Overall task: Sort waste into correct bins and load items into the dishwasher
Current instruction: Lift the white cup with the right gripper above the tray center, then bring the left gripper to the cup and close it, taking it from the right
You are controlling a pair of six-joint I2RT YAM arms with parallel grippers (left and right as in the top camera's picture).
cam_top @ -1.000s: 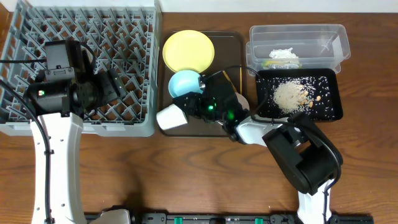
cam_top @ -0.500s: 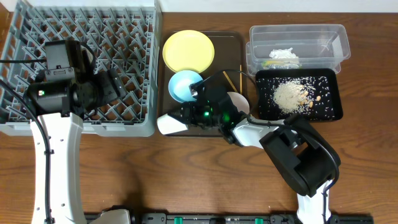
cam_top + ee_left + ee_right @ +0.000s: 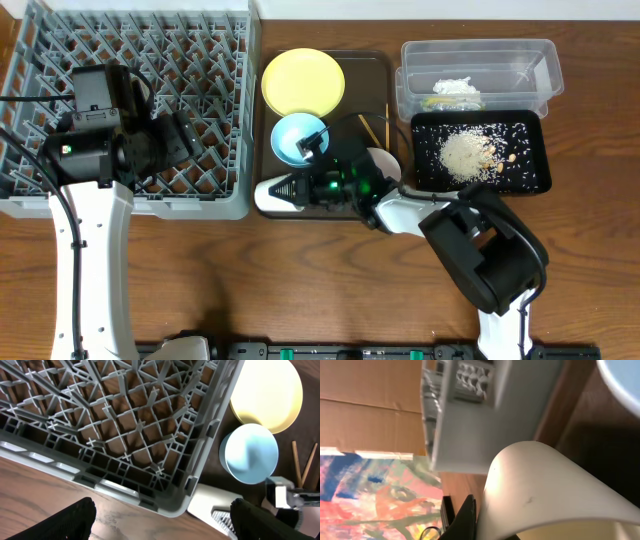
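Note:
My right gripper [image 3: 302,188] is shut on the white cup [image 3: 274,194] and holds it on its side at the front left corner of the brown tray, just right of the grey dish rack [image 3: 130,100]. In the right wrist view the cup [image 3: 545,490] fills the frame beside one black finger [image 3: 466,515]. My left gripper [image 3: 165,520] is open and empty over the rack's front right corner [image 3: 125,425]. The yellow plate [image 3: 303,82], blue bowl [image 3: 298,138], small white bowl [image 3: 385,163] and chopsticks [image 3: 372,128] lie on the brown tray.
The brown serving tray [image 3: 375,60] stands between the rack and the bins. The clear tub [image 3: 500,55] at the back right holds crumpled paper [image 3: 456,88] and a greenish scrap. The black tray [image 3: 530,170] in front of it holds rice and crumbs [image 3: 467,153].
My right gripper has shut on the white cup near the rack's corner. The left arm has not moved.

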